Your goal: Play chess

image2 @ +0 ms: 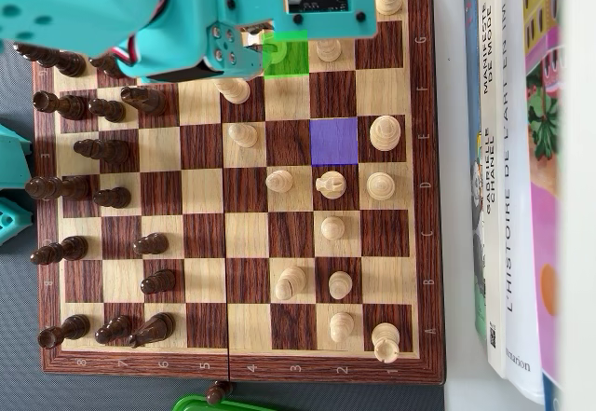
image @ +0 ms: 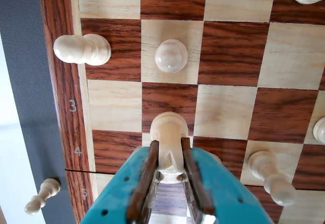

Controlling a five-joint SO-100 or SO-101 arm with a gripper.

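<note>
Wooden chessboard (image: 228, 51) lies under my claw (image: 170, 155), whose two jaws are clenched on a pale knight (image: 168, 127). I judge the step as setting this piece down on the green square (image2: 296, 57); next I must release it there without touching neighbours. In the wrist view I count one standing pawn (image: 171, 55) straight ahead, one standing piece (image: 82, 49) ahead-left, one small pawn (image: 42, 195) off-board beside me.
</note>
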